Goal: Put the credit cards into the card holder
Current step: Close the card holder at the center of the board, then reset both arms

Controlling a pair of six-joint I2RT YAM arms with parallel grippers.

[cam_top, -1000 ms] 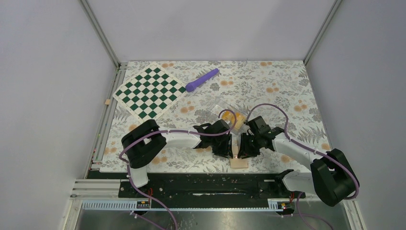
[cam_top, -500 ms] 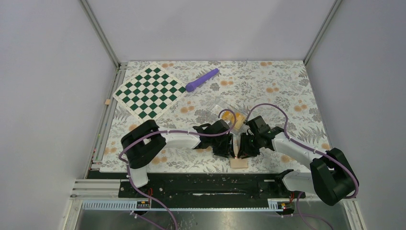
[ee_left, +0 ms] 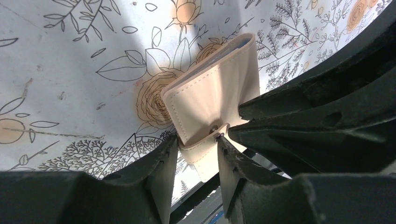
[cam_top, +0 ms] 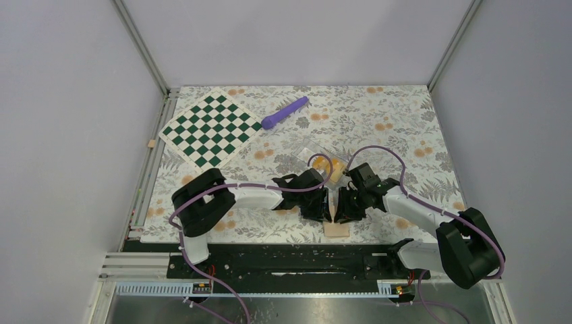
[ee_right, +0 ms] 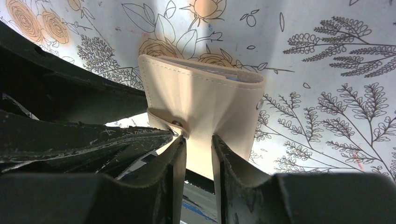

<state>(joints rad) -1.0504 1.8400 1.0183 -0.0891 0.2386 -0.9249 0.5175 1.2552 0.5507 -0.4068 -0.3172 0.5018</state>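
**Card holder** point(cam_top: 336, 229): tan and folded, at the near edge of the worktop point(cam_top: 378, 121), midway between the two arms. From above, part of it lies flat. A thin tan strip rises between the two sets of fingers.

**Left fingers** point(ee_left: 163, 172): parted at the snap tab point(ee_left: 201, 154), one on each side of it.

**Right fingers** point(ee_right: 175, 163): part open against the face of the holder's outer panel, just beside the tab. The tan leather fills the gap between them.

**Purpose of the pose (judged)**: one arm steadies the body while the other works the tab loose. That would let the holder be spread open for loading.

**Cards** point(cam_top: 334, 169): orange-yellow, inside a clear case point(cam_top: 307, 156) just behind the arms and apart from the holder. None can be seen in the holder.

**Other items**: a chessboard mat point(cam_top: 211, 128) and a purple tool point(cam_top: 284, 112) lie far back and left, well apart from the work.

**Hidden or unclear**
- Whether the snap is fastened cannot be told.
- Only a sliver of blue pocket shows, at the holder's far rim.
- The fingers cut off the holder's near end in both wrist views.
- The left arm and a cable cover part of the case, so the cards cannot be counted.
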